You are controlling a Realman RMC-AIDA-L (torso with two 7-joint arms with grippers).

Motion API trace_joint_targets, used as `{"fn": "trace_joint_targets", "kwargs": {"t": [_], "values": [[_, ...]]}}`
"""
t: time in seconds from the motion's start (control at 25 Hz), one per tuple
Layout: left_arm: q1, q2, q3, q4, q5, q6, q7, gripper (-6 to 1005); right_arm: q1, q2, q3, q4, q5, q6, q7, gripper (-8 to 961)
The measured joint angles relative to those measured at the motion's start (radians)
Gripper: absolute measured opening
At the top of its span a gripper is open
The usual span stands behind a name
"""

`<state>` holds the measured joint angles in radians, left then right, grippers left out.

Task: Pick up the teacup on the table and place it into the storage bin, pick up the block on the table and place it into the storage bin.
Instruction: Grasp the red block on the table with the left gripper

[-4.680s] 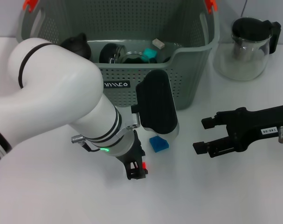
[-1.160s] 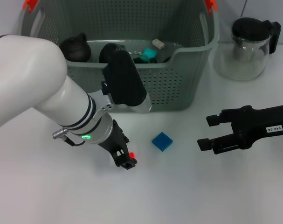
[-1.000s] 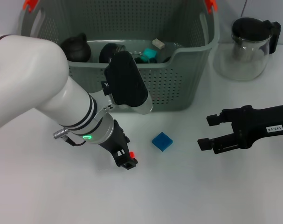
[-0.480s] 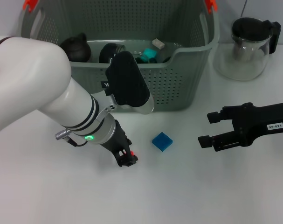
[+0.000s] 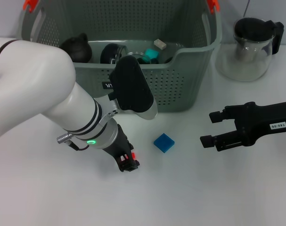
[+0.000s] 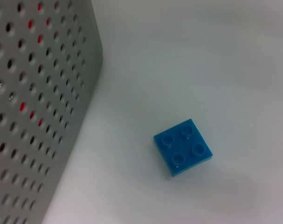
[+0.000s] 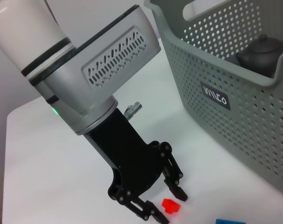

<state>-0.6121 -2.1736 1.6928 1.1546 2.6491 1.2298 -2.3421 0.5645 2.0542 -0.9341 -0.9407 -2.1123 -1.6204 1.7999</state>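
While the block [image 5: 163, 142] lay outside the storage bin [image 5: 190, 89], your left gripper [image 5: 127, 164] was part open beside it, with a small red piece between its fingertips.

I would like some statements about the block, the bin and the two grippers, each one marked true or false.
1. The blue block lies on the table, outside the storage bin. True.
2. The left gripper holds the blue block. False: the block lies apart from it, untouched.
3. The right gripper is open and empty. True.
4. The glass pitcher stands inside the storage bin. False: it stands on the table beside the bin.
5. The block shows four round studs on top. True.
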Motion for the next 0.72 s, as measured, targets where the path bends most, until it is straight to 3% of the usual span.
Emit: {"fn": "trace_joint_targets", "kwargs": {"t": [0.64, 0.72], "values": [[-0.013, 0.0, 0.015, 0.006, 0.036, 0.0, -0.063, 363, -0.005, -0.002, 0.001, -0.004, 0.0, -0.002, 0.007, 944], [-0.015, 0.0, 0.02, 0.007, 0.038, 0.003, -0.064, 279, -0.005, -0.003, 0.001, -0.004, 0.0, -0.002, 0.007, 944]]}}
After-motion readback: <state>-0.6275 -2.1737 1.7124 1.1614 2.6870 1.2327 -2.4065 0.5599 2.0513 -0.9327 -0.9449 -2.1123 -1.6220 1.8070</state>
